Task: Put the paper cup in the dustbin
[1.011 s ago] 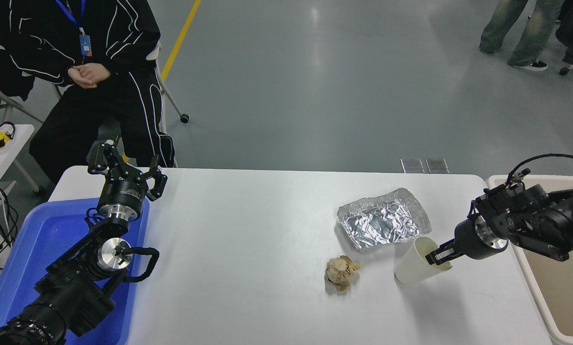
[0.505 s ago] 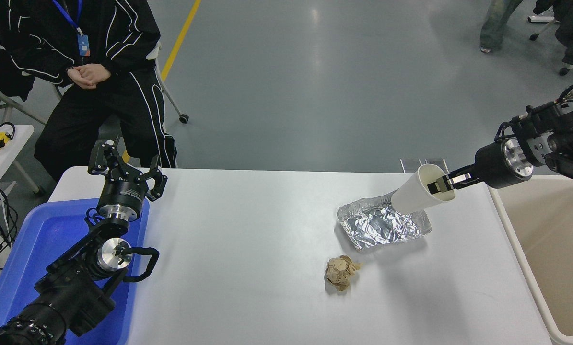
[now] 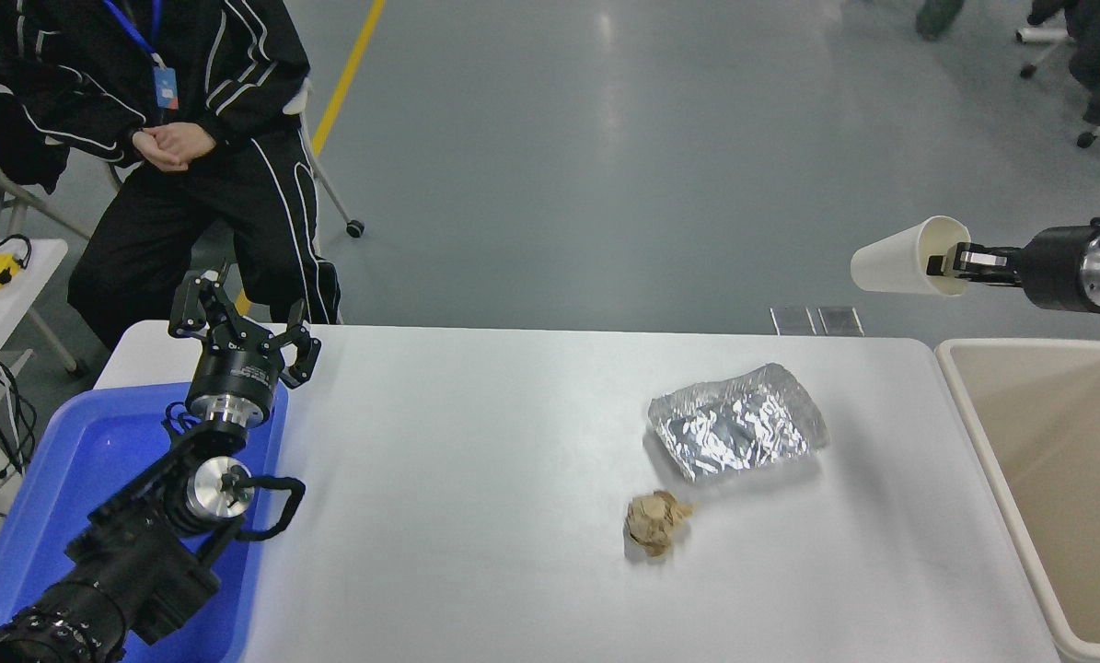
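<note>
White table [image 3: 513,479], right gripper [image 3: 947,261] clamping paper cup [image 3: 895,268]

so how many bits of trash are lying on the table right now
2: the foil tray toward the table's far right, and the crumpled brown paper ball just in front of it. The paper cup is off the table, held up by the right hand.

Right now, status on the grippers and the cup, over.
Right gripper shut on the paper cup, held high on its side. Left gripper open, parked lower left. Dustbin below right of the cup, nothing between.
</note>
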Robot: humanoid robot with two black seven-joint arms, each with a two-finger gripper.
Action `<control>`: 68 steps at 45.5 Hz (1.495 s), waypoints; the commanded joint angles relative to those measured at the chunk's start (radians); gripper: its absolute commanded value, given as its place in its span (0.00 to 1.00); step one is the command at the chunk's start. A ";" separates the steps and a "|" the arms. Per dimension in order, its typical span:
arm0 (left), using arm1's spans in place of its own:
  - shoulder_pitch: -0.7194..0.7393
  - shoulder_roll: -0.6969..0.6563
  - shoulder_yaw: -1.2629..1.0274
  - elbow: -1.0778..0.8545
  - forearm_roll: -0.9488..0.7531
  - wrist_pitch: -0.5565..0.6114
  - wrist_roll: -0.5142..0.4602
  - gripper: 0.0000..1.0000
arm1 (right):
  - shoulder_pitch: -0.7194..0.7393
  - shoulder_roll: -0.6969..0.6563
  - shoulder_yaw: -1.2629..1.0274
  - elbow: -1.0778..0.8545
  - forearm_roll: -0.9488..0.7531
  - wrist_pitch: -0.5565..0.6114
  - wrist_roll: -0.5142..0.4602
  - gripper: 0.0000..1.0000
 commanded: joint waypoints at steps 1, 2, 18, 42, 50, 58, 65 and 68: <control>0.000 0.000 0.000 0.000 0.000 0.000 0.000 1.00 | -0.144 -0.015 0.150 -0.121 0.128 -0.015 -0.289 0.00; 0.000 0.000 0.000 0.000 0.000 0.000 0.000 1.00 | -0.149 -0.020 0.167 -0.121 0.128 -0.016 -0.309 0.00; 0.000 0.000 0.000 0.000 0.000 0.000 0.000 1.00 | -0.302 -0.043 0.347 -0.199 0.127 -0.059 -0.619 0.00; 0.000 0.000 0.000 0.000 0.000 0.000 0.000 1.00 | -0.456 0.012 0.348 -0.208 0.117 -0.197 -0.714 0.00; 0.000 0.000 0.000 0.000 0.000 0.000 0.000 1.00 | -0.482 0.112 0.348 -0.204 0.128 -0.214 -0.714 0.00; 0.000 0.000 0.000 0.000 0.000 0.000 0.000 1.00 | -0.494 0.146 0.350 -0.200 0.131 -0.217 -0.714 0.00; 0.000 0.000 0.000 0.000 0.000 0.000 0.000 1.00 | -0.499 0.144 0.351 -0.199 0.131 -0.217 -0.713 0.00; 0.000 0.000 0.000 0.000 0.000 0.000 0.000 1.00 | -0.499 0.144 0.351 -0.200 0.131 -0.223 -0.711 0.06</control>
